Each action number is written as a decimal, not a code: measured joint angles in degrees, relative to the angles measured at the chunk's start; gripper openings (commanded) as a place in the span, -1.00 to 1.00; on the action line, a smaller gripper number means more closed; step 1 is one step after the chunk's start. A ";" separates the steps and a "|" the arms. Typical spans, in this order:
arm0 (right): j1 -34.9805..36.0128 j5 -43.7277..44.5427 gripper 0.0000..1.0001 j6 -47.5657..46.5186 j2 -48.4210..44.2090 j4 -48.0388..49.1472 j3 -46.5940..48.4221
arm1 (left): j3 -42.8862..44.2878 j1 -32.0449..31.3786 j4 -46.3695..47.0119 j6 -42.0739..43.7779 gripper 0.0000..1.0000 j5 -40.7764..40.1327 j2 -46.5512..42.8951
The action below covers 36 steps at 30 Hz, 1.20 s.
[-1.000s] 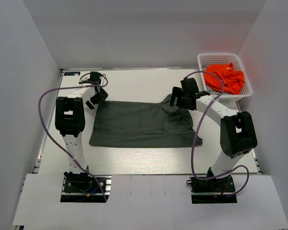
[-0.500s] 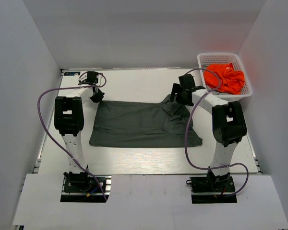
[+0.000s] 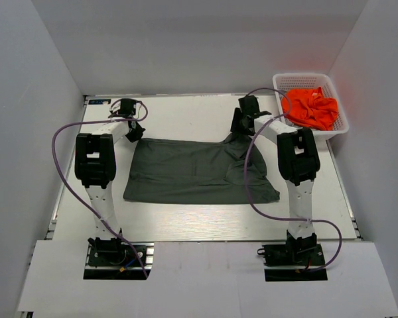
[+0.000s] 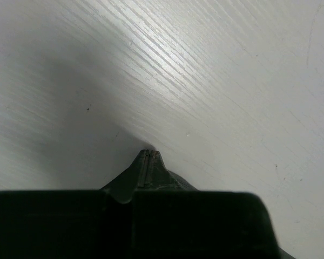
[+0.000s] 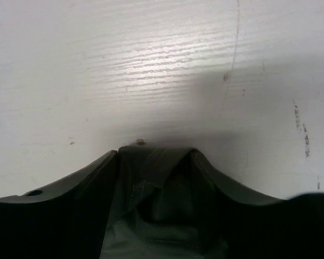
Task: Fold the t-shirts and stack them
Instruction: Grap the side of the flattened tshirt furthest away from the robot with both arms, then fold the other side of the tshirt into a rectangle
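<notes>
Peeking out past the left pincer [image 3: 134, 130], only a tiny tip of the dark olive-grey t-shirt [image 3: 192, 173] shows in the left wrist view. The pincer's own dark body hides the rest. This pincer is squeezed tight on the far left corner of the shirt.

The shirt lies flat in the middle of the white counter [image 3: 186, 112], between the two arms. Its long side runs from left to right. Its right end is folded over and lumpy, so it is hard to tell which end is the neck.

The right pincer [image 3: 241, 124] sits at the far right corner of the shirt. In the right wrist view its two fingers [image 5: 81, 186] stand apart, with a bump of dark cloth between them.

Far to the right, the orange t-shirt [image 3: 310, 107] is scrunched up in a white basket [image 3: 283, 81] at the back corner of the counter. It is too crumpled to make out which way it points.
</notes>
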 measured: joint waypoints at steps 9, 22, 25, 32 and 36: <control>0.02 1.79 -1.00 -0.15 1.22 0.42 0.85 | -0.48 0.00 0.28 1.27 -1.00 -0.09 -0.39; 0.72 -1.33 -1.00 -3.58 -20.44 5.25 -17.66 | -12.81 -1.03 -1.46 3.91 -1.00 -2.78 -13.25; 1.27 -2.84 -1.00 -3.43 -28.70 8.00 -25.55 | -17.81 -1.33 0.20 5.07 -1.00 -2.82 -19.89; 2.34 -4.35 -1.00 -2.38 -38.91 8.59 -37.90 | -26.77 -1.57 6.62 8.98 -1.00 -2.19 -31.10; 2.54 -4.31 -1.00 -1.57 -44.24 8.52 -42.25 | -30.97 -1.57 9.81 10.49 -1.00 -0.26 -35.67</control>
